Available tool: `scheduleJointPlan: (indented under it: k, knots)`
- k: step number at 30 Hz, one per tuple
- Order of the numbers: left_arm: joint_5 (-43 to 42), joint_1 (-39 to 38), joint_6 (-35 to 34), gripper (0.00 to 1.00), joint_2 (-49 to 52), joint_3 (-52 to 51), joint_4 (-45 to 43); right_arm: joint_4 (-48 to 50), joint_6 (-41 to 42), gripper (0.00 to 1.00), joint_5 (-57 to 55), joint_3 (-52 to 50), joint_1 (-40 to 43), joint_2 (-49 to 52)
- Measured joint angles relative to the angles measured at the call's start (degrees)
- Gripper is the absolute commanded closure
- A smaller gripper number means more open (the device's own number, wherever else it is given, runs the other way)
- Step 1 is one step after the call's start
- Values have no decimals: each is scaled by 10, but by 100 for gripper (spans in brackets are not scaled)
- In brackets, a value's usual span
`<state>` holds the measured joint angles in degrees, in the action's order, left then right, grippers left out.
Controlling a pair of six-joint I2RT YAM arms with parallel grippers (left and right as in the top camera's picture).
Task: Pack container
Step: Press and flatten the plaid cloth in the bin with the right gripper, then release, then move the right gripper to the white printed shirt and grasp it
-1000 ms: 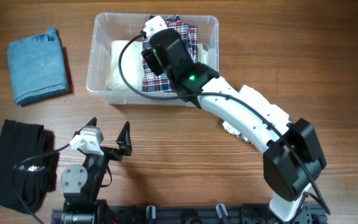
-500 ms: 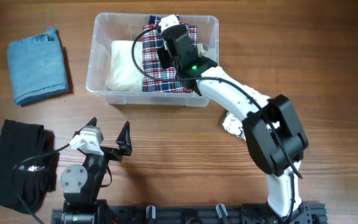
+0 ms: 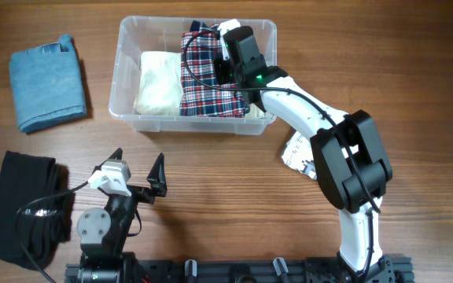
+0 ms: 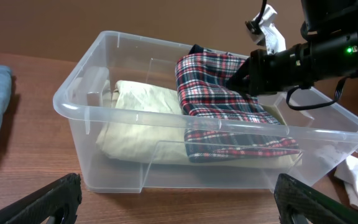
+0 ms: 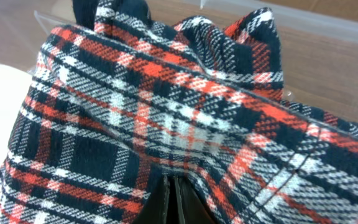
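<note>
The clear plastic container (image 3: 128, 71) stands at the back of the table; it also shows in the left wrist view (image 4: 73, 106). Inside lie a folded cream cloth (image 3: 157, 82) and a red, white and navy plaid cloth (image 3: 207, 79). My right gripper (image 3: 225, 69) reaches into the container's right side and is shut and empty, with its fingertips pressing on the plaid cloth (image 5: 166, 118). My left gripper (image 3: 136, 174) is open and empty, low over the table in front of the container (image 4: 173, 202).
A folded blue denim cloth (image 3: 47, 82) lies at the back left. A black garment (image 3: 22, 208) lies at the front left. A white crumpled item (image 3: 297, 153) sits under my right arm, right of the container.
My right gripper has moved down to the plaid cloth inside the container and shut. The left arm has not moved.
</note>
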<state>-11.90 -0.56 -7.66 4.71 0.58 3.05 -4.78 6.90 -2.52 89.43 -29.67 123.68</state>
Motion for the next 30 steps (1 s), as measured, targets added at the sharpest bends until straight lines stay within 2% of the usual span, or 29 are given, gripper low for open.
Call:
scheduleJointPlan:
  k: [11, 14, 16, 20, 23, 24, 28, 30]
  knots:
    - [0, 0, 0, 0, 0, 0, 0, -19, 0, 96, 9, 9, 0, 17]
    - [0, 0, 0, 0, 0, 0, 0, -43, 1, 79, 10, 22, 0, 10]
    - [0, 0, 0, 0, 0, 0, 0, -66, 3, 77, 14, 23, -1, -32]
    - [0, 0, 0, 0, 0, 0, 0, -180, 4, 67, 17, 38, 4, -185]
    - [0, 0, 0, 0, 0, 0, 0, -336, 5, 51, 13, 55, 49, -302]
    - [0, 0, 0, 0, 0, 0, 0, -368, 6, 45, 13, 57, 67, -317]
    - [0, 0, 0, 0, 0, 0, 0, -505, -5, 39, 12, 53, 174, -332]
    - [0, 0, 0, 0, 0, 0, 0, -525, -10, 36, 12, 52, 228, -332]
